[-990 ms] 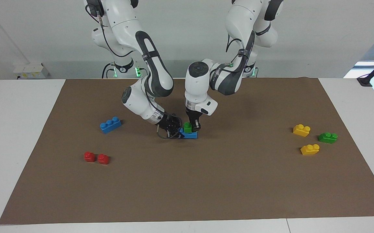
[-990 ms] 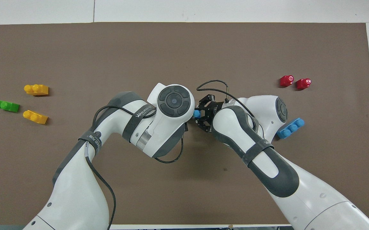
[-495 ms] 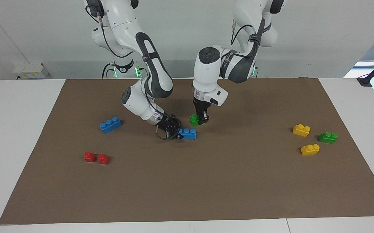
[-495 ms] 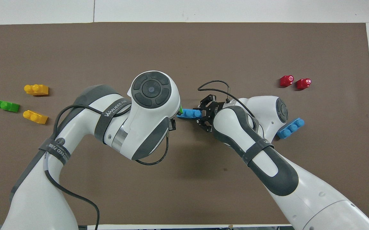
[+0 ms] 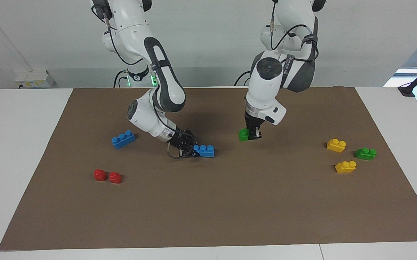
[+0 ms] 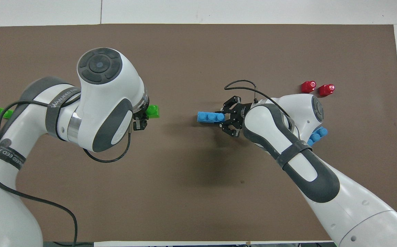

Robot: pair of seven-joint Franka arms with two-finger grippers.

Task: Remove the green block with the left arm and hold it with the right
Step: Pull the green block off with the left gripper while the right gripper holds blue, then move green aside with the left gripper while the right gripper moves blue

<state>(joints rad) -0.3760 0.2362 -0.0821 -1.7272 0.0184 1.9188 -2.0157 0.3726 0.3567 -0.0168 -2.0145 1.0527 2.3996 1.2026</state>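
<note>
Green plastic shows in the left gripper (image 5: 254, 135) — its jaws are clenched on the green block (image 5: 244, 134), which sticks out sideways from the fingertips toward the right arm's end of the table (image 5: 31, 144) and hangs well above the brown mat (image 5: 230, 202), with no sign that it touches. The block is clear of the blue brick (image 5: 204, 150), which lies on the mat with its long axis running along the table's length; the right gripper (image 5: 190, 148) grasps it at the end toward the right arm's base. The relation that matters is the open gap between block and brick — they are well apart, so the removal looks done. The left arm alone carries the block, and its next move is likely a set-down on bare mat toward its own end.
</note>
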